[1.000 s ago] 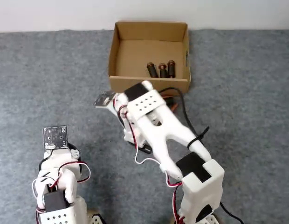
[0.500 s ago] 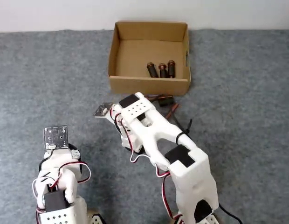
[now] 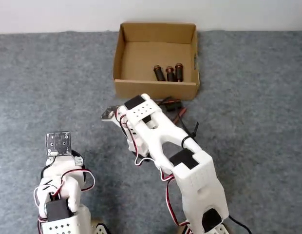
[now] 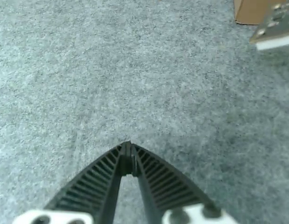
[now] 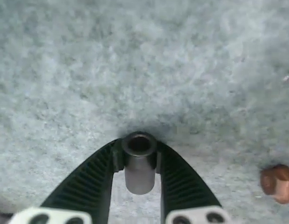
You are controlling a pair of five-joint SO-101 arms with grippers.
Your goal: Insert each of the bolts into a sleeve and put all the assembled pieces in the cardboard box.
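**Right hand.** The right hand (image 5: pixel 139 145) is closed part-way on a metal sleeve (image 5: pixel 139 168). Both black ribbed fingers (image 5: pixel 95 179) press against the sides of the sleeve near their tips. The open bore of the sleeve faces up, toward the wrist camera. Whether the sleeve touches the surface cannot be determined.

**Right arm.** In the high view, the right arm (image 3: pixel 160 136) runs from the 5 o'clock edge of the surface toward 12 o'clock. Its wrist ends just short of the front wall of the cardboard box (image 3: pixel 156 90).

**Bolt.** A copper-coloured bolt (image 5: pixel 277 183) lies on the surface near the right hand. It is not in contact with the hand or the sleeve.

**Cardboard box.** The box stands open at the 12 o'clock side of the surface. Three assembled pieces (image 3: pixel 169 73) lie side by side on its floor, in the 4 o'clock area, close to the right wall.

**Left hand.** The left hand (image 4: pixel 128 149) is fully closed, with the fingertips meeting and nothing held between them. It points at bare surface. The left arm (image 3: pixel 61 195) is located at 7 o'clock in the high view, well apart from the box and the right arm.
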